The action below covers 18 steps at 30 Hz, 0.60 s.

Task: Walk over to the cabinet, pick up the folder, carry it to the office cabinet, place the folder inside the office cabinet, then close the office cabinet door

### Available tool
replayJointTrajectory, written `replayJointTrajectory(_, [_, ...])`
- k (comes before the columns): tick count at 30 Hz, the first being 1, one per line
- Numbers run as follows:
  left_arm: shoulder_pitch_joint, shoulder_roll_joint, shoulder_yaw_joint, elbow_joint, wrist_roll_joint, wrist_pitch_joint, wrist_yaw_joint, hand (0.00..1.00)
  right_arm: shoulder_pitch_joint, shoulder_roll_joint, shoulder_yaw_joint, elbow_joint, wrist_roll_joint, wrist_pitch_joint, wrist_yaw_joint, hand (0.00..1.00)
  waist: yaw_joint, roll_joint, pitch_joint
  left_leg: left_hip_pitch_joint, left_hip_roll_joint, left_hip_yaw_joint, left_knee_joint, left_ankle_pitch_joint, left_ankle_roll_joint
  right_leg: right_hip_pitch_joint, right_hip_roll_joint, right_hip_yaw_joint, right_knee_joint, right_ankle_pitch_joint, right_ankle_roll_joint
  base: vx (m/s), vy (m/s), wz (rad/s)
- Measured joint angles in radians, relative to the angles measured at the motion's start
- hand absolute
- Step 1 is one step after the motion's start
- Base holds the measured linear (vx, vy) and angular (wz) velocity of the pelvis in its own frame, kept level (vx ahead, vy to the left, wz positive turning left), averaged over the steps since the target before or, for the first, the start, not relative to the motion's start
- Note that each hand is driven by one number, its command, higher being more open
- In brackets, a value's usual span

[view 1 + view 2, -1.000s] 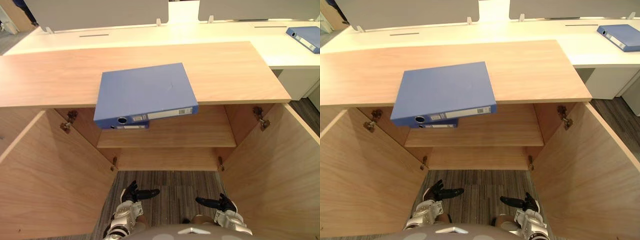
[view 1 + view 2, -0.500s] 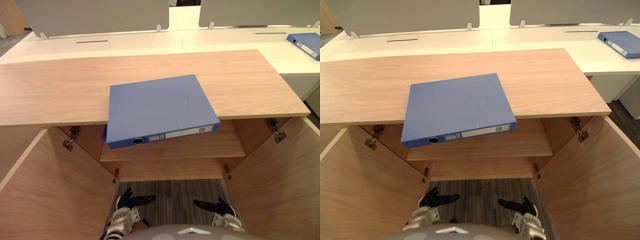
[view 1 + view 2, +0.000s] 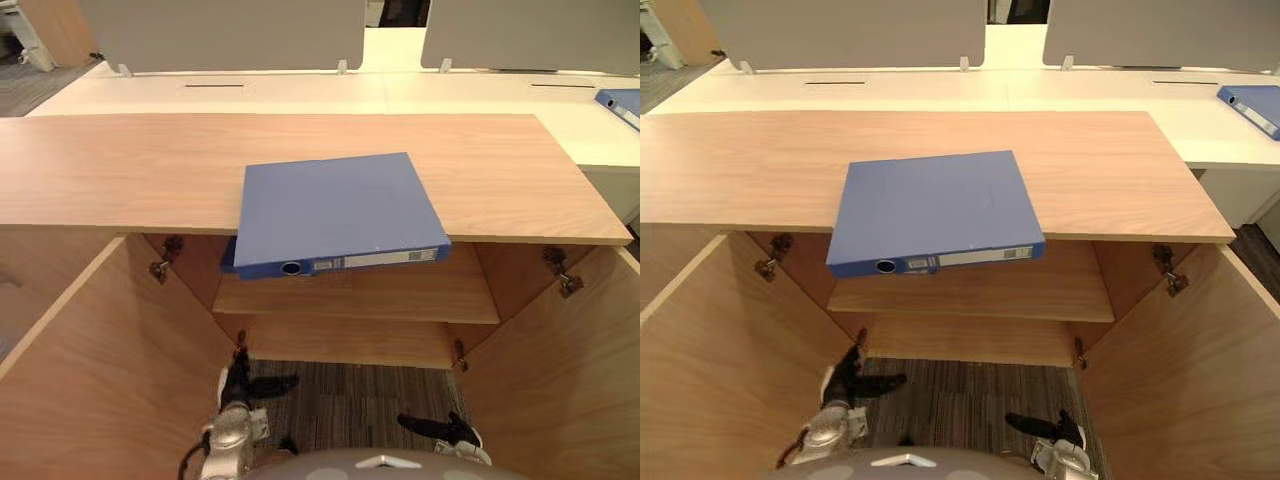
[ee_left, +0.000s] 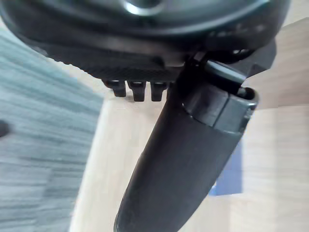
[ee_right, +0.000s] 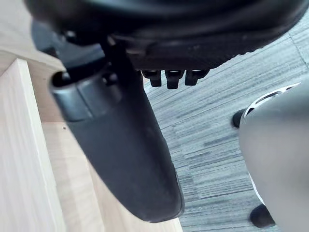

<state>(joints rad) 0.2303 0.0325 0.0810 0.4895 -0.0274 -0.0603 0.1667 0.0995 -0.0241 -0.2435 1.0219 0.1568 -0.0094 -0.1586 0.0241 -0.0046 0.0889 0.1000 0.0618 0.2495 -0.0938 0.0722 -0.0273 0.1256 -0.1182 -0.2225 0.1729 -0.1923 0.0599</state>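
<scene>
- Blue lever-arch folder (image 3: 335, 212) lies flat on the wooden top (image 3: 120, 170) of the cabinet, near the middle and turned a little askew.
- Its spine, with a finger hole and a label, faces the near side. It juts past the top's near edge, above the open cabinet.
- Neither hand touches the folder.
- Both cabinet doors stand wide open: the left door (image 3: 110, 380) swings out to the near left and the right door (image 3: 570, 390) to the near right. Metal hinges (image 3: 165, 262) show at the upper inner corners.
- Inside, a wooden shelf (image 3: 420, 295) spans the cabinet just under the folder's overhanging spine, with another board lower down behind it.
- Left hand (image 3: 238, 385) hangs low in front of the opening, over the grey striped carpet (image 3: 345, 395) and close to the left door's inner edge. Its fingers are loose and straight, the thumb points right, and it holds nothing.
- Right hand (image 3: 447, 430) hangs low at the near right above the carpet. Its fingers are stretched out forward, the thumb points left, and it is empty too.
- Behind the cabinet runs a white desk (image 3: 300, 95) with grey divider screens (image 3: 220, 30) standing along its far side.
- A second blue folder (image 3: 1252, 105) lies on that desk at the far right, well apart from the first.
</scene>
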Motion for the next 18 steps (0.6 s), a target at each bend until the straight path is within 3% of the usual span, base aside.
replayJointTrajectory(5, [0.066,0.018,0.005,-0.236,0.002,-0.037,0.02,1.0,0.016,-0.003,0.03,-0.014,-0.001,0.0,0.001,1.0,0.026,0.005,0.006,0.012,-0.004,-0.026,0.0,0.002,0.0,0.031,-0.003,-0.029,-0.004,-0.008,0.001,-0.03,-0.015,0.19])
replayJointTrajectory(13, [0.116,0.005,-0.013,-0.498,0.038,-0.052,0.045,1.0,0.031,-0.001,0.07,-0.047,-0.008,-0.003,0.003,1.0,0.031,-0.008,0.006,0.007,0.002,-0.047,0.005,0.003,-0.006,0.049,0.001,-0.046,-0.016,-0.011,0.001,0.0,-0.017,0.07])
replayJointTrajectory(18, [0.14,0.011,-0.06,-0.678,0.046,-0.092,0.046,1.0,0.034,-0.001,0.071,-0.046,-0.035,-0.003,0.005,1.0,0.033,-0.007,0.004,0.005,0.003,-0.044,0.006,0.0,-0.01,0.051,0.01,-0.009,-0.016,-0.011,0.0,0.0,0.0,0.0])
